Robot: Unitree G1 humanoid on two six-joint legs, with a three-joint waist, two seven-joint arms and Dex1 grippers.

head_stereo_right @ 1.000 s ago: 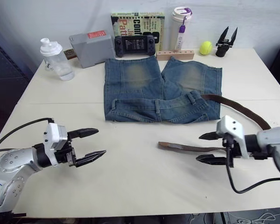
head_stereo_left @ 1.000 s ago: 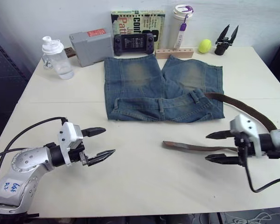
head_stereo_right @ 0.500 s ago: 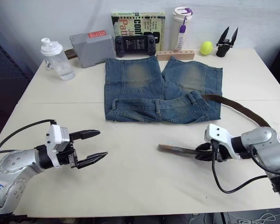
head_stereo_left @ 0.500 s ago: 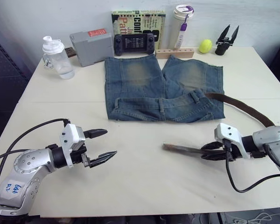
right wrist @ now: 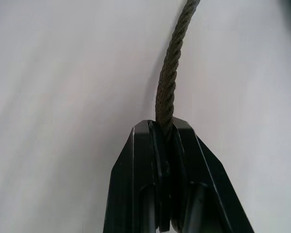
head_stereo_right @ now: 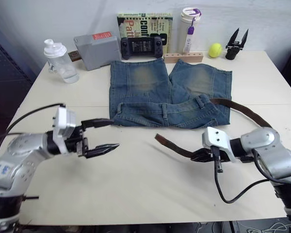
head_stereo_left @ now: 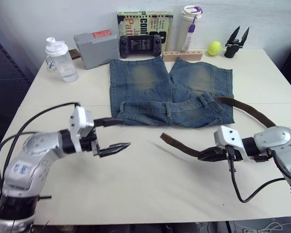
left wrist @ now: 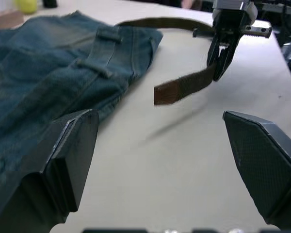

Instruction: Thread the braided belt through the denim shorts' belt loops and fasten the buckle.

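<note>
The denim shorts (head_stereo_left: 169, 92) lie flat in the table's middle, waistband toward me, with belt loops (head_stereo_left: 168, 108) along it. The braided belt (head_stereo_left: 182, 146) curves from the shorts' right side (head_stereo_left: 247, 109) round to my right gripper (head_stereo_left: 206, 154), which is shut on it a short way from its plain end. That end (left wrist: 184, 87) hangs in the air, off the table. My left gripper (head_stereo_left: 126, 132) is open just in front of the waistband's left corner, holding nothing. The buckle is hidden.
Along the back edge stand a clear bottle (head_stereo_left: 60, 59), a grey box (head_stereo_left: 94, 46), a game console (head_stereo_left: 139, 44), a book (head_stereo_left: 145, 22), a tumbler (head_stereo_left: 190, 19), a wooden block (head_stereo_left: 182, 54), a tennis ball (head_stereo_left: 213, 47) and a black spare gripper (head_stereo_left: 235, 41).
My right gripper closed on the belt and raised its free end off the table, carrying it left. My open left gripper moved forward and right, up to the shorts' waistband.
</note>
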